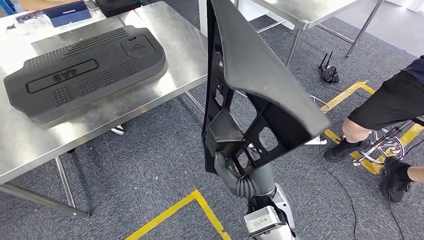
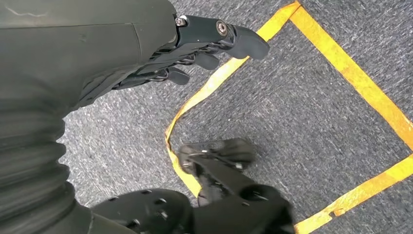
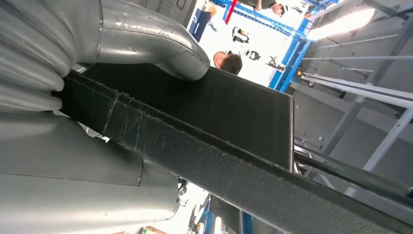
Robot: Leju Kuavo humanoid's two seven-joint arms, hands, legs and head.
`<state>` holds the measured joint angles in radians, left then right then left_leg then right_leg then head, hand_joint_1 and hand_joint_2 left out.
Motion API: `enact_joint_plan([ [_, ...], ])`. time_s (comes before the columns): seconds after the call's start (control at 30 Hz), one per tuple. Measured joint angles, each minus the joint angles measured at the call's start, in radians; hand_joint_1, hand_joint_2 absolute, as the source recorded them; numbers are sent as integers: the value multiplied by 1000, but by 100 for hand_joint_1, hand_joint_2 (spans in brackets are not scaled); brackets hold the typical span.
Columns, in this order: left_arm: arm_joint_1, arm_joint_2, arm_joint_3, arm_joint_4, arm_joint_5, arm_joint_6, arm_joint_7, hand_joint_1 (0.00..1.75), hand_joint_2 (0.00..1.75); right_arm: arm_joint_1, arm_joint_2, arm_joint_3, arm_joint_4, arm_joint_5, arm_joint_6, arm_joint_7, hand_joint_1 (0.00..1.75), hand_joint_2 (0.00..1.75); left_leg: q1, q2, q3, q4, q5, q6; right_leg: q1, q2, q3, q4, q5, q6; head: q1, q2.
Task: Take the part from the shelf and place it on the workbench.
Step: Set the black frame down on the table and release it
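My right hand (image 1: pixel 233 173) grips the lower end of a long black moulded part (image 1: pixel 260 75) and holds it upright over the floor, just right of the steel workbench (image 1: pixel 165 95). In the right wrist view the grey thumb (image 3: pixel 165 46) presses on the part's flat black face (image 3: pixel 219 112), with the felt-covered edge running across below it. My left hand (image 2: pixel 195 48) hangs over the grey carpet, fingers stretched out and holding nothing.
A large black ribbed cover (image 1: pixel 85 70) lies on the workbench, with a blue box (image 1: pixel 67 12) at its far end. A second steel table (image 1: pixel 300 10) stands behind. A person (image 1: pixel 385 105) sits on a stool at the right. Yellow tape (image 1: pixel 175 210) marks the floor.
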<state>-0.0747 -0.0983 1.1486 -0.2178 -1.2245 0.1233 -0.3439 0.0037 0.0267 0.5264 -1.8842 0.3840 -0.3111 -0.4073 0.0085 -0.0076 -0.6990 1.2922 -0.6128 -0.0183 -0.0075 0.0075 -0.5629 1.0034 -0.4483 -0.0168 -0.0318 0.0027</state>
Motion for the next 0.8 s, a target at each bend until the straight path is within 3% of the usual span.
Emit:
enact_joint_plan([
  [0.03,1,0,0,0,0,0,1,0,175,0,0,0,1,0,0,0,175,175,0,0,-4,-25,16,1,0,3,14,1,-9,2,0,0],
  [0.07,2,1,0,0,1,1,1,0,175,0,0,0,1,0,1,0,175,175,0,0,7,-76,57,4,1,5,29,1,-18,4,0,0],
  [0.13,3,1,1,0,6,3,-1,0,175,0,0,1,2,0,2,1,175,175,-1,0,33,-200,166,14,3,7,50,2,-38,11,0,0],
  [0.17,2,1,1,0,8,5,-3,0,175,0,0,3,3,0,2,2,175,175,-3,0,40,-238,202,19,6,9,53,4,-46,16,0,0],
  [0.2,2,1,1,0,10,7,-5,0,175,0,0,4,4,1,3,2,175,175,-6,-1,41,-256,220,24,8,10,50,5,-52,21,0,0],
  [0.33,-2,-1,1,0,9,13,-7,0,175,0,-2,7,5,4,4,4,175,175,-7,-5,40,-262,228,18,8,9,53,4,-57,24,-1,0],
  [0.57,-3,-2,1,0,3,17,-7,0,175,-1,-3,8,5,17,4,4,175,175,-8,-13,41,-264,216,30,7,4,56,-22,-63,29,-1,0],
  [0.73,-3,-5,1,0,2,19,-7,0,175,-1,-3,8,5,21,4,4,175,175,-8,-13,43,-264,216,32,7,4,58,-24,-61,33,-1,0],
  [0.8,-3,-4,1,0,2,20,-7,0,175,-1,-3,8,5,24,4,4,175,175,-12,-13,44,-261,212,38,5,4,60,-28,-60,40,-1,0],
])
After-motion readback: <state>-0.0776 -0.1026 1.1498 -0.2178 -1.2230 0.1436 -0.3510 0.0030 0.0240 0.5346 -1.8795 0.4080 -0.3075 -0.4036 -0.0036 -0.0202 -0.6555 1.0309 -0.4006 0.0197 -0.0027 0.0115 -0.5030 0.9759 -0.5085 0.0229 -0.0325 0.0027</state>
